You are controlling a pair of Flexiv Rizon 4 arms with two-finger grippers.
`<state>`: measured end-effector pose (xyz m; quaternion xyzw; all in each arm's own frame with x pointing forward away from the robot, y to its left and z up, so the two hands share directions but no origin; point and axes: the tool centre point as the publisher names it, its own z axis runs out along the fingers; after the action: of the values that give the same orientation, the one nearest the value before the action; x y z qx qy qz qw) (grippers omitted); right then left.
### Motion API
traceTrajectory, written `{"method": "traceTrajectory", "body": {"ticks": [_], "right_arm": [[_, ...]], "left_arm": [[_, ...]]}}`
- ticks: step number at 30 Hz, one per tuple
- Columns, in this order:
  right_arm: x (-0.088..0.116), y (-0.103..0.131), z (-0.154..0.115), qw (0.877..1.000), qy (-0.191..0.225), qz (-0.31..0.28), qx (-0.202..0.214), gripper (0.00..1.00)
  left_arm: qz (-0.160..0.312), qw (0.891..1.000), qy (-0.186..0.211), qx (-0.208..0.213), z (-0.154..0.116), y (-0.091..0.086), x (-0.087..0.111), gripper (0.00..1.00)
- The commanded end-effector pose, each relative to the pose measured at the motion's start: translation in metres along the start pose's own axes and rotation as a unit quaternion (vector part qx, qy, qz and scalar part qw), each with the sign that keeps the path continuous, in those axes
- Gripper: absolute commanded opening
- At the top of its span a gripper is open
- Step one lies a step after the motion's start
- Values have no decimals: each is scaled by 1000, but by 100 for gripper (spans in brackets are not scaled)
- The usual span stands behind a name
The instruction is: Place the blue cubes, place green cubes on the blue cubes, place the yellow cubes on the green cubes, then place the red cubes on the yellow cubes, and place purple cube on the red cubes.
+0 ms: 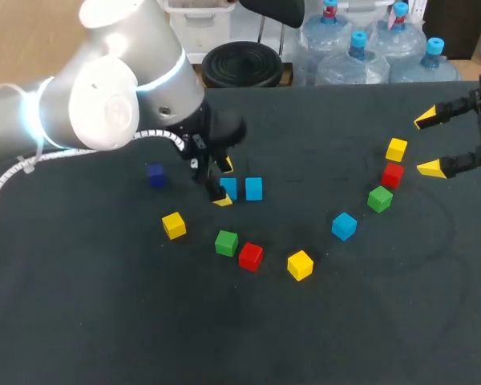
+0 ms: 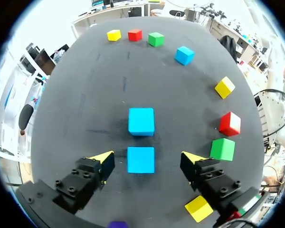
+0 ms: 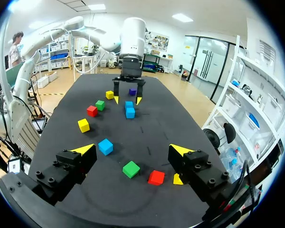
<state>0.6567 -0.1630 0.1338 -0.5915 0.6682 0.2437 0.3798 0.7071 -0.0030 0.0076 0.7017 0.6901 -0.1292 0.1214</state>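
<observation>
Blue cubes stand as a close pair near the middle of the table [image 1: 144,321]. The 9 o'clock blue cube [image 1: 229,189] sits between the fingers of the left gripper [image 2: 146,156], which is spread wide and touches neither side (nothing held). Its neighbour [image 1: 253,188] lies just apart. A third blue cube [image 1: 344,225] lies at 4 o'clock from the pair. The right gripper [image 1: 427,143], wide open and empty, hovers at the table's 2 o'clock.
</observation>
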Motion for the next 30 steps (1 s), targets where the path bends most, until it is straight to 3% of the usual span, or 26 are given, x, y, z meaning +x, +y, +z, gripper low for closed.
{"method": "traceTrajectory", "body": {"ticks": [1,6,8,10,20,30], "right_arm": [[0,-1,1,1000,-1,-1,0,100],[0,-1,1,1000,-1,-1,0,100],[0,-1,1,1000,-1,-1,0,100],[0,-1,1,1000,-1,-1,0,100],[0,-1,1,1000,-1,-1,0,100],[0,-1,1,1000,-1,-1,0,100]], "left_arm": [[0,1000,-9,-14,-16,-2,0,87],[6,999,-24,-45,-46,1,-1,92],[5,998,-32,-52,-57,0,0,87],[10,997,-44,-60,-70,-2,2,100],[11,986,-125,-114,-127,-7,22,100],[-5,975,-159,-153,-171,-24,48,100]]}}
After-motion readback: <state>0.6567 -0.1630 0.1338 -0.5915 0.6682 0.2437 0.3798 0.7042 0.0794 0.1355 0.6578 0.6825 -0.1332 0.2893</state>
